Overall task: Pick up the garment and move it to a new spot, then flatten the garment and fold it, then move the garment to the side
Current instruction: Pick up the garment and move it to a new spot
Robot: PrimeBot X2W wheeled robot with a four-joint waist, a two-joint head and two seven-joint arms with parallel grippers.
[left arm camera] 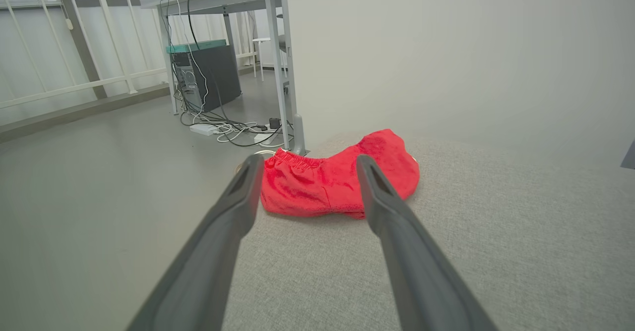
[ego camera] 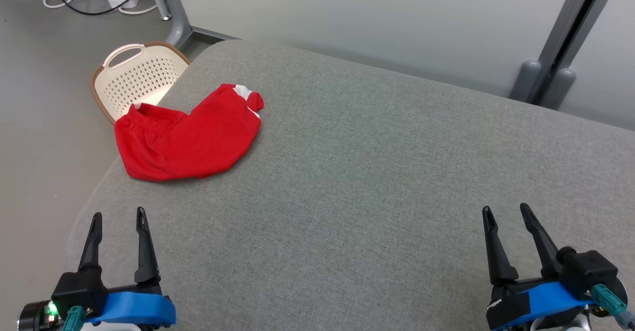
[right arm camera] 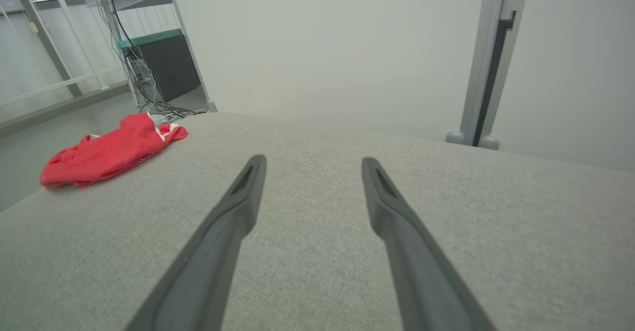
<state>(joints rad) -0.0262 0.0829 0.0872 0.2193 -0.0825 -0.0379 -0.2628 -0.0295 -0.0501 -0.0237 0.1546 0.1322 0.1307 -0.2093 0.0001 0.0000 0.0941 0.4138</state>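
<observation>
A red garment (ego camera: 187, 137) with white trim and an elastic waistband lies loosely folded at the far left edge of the grey fabric-covered table (ego camera: 377, 182). My left gripper (ego camera: 119, 217) stands open at the near left corner, well short of the garment, nothing between its fingers. In the left wrist view the garment (left arm camera: 317, 184) lies straight ahead beyond the open gripper (left arm camera: 307, 165). My right gripper (ego camera: 506, 212) is open at the near right, far from the garment. The right wrist view has the garment (right arm camera: 109, 150) at far left and the open gripper (right arm camera: 312, 165) over bare fabric.
A cream perforated basket (ego camera: 135, 80) sits on the floor just beyond the table's left edge, behind the garment. Grey partition walls and a post (ego camera: 560, 68) close off the far side. A desk with cables (left arm camera: 223, 122) and a computer stands on the floor to the left.
</observation>
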